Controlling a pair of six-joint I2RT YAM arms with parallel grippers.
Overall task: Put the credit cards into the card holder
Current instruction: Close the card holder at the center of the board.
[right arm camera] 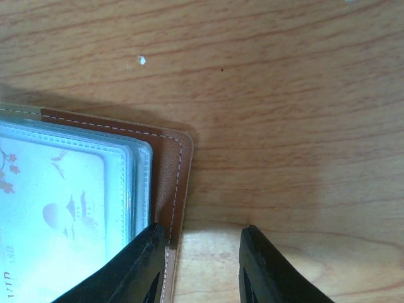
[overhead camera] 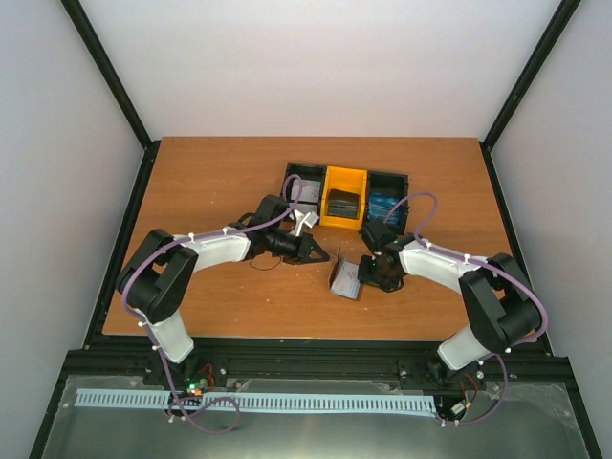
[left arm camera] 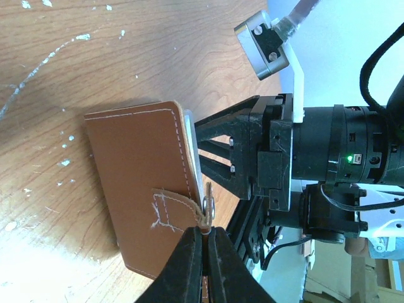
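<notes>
The brown card holder (overhead camera: pixel 346 277) stands half open on the table between my grippers. My left gripper (left arm camera: pixel 206 235) is shut on the card holder's small strap with the metal snap ring, at the edge of the brown cover (left arm camera: pixel 136 183). My right gripper (right arm camera: pixel 199 265) is open at the card holder's inner side. Its left finger (right arm camera: pixel 136 265) lies over the brown border (right arm camera: pixel 170 183), beside the pale blue clear pockets (right arm camera: pixel 69 202), which show a printed card. Dark credit cards (overhead camera: pixel 342 203) and blue credit cards (overhead camera: pixel 385 207) lie in the tray.
The black-and-yellow three-compartment tray (overhead camera: pixel 330 174) stands just behind both grippers, toward the table's back. My right arm's wrist (left arm camera: pixel 278 158) is close behind the card holder in the left wrist view. Bare wood (right arm camera: pixel 284 126) lies right of the card holder.
</notes>
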